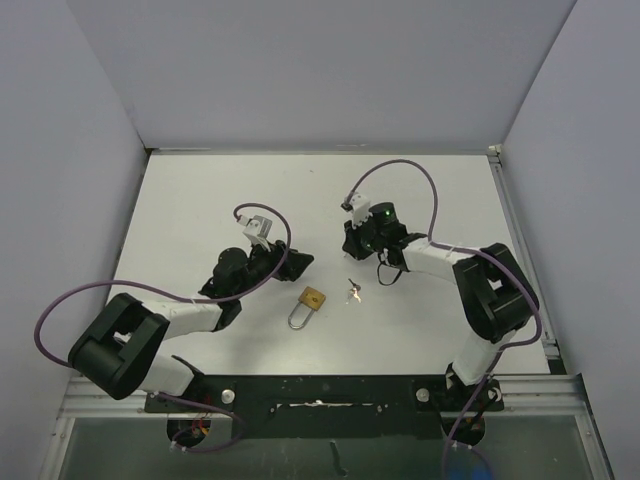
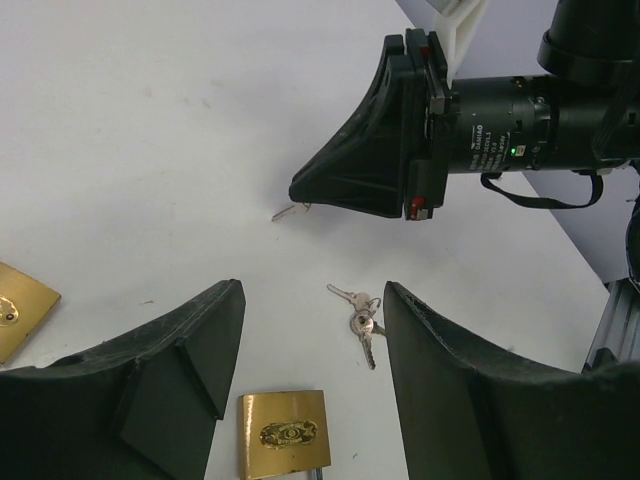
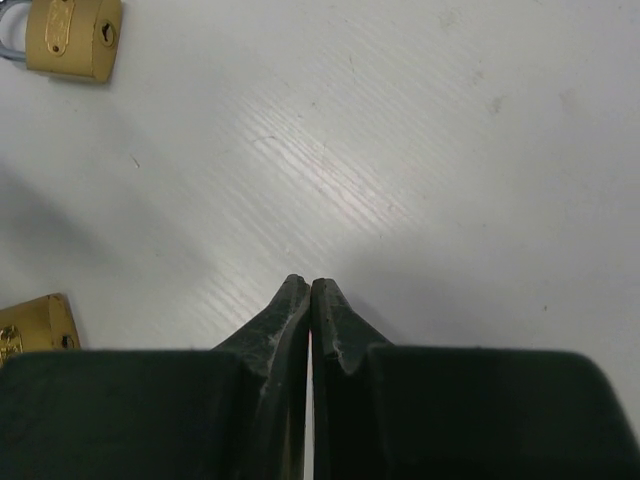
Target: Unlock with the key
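Left gripper point(image 2: 312, 300) moderately spread, empty. Right gripper point(image 3: 310, 284) pinched closed, a key between tips. Padlock point(image 1: 311, 299) lies on white table point(image 1: 200, 200), centre of top view; 2 keys point(image 1: 353, 290) just right of it, not touching.

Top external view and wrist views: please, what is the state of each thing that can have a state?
padlock: lying flat, shackle looks shut, no key in it.
keys: one held by the right gripper, the others lying loose beside the padlock.
left gripper: open, holding nothing.
right gripper: shut, holding a key.
second brass piece: only partly in view, state cannot be told.
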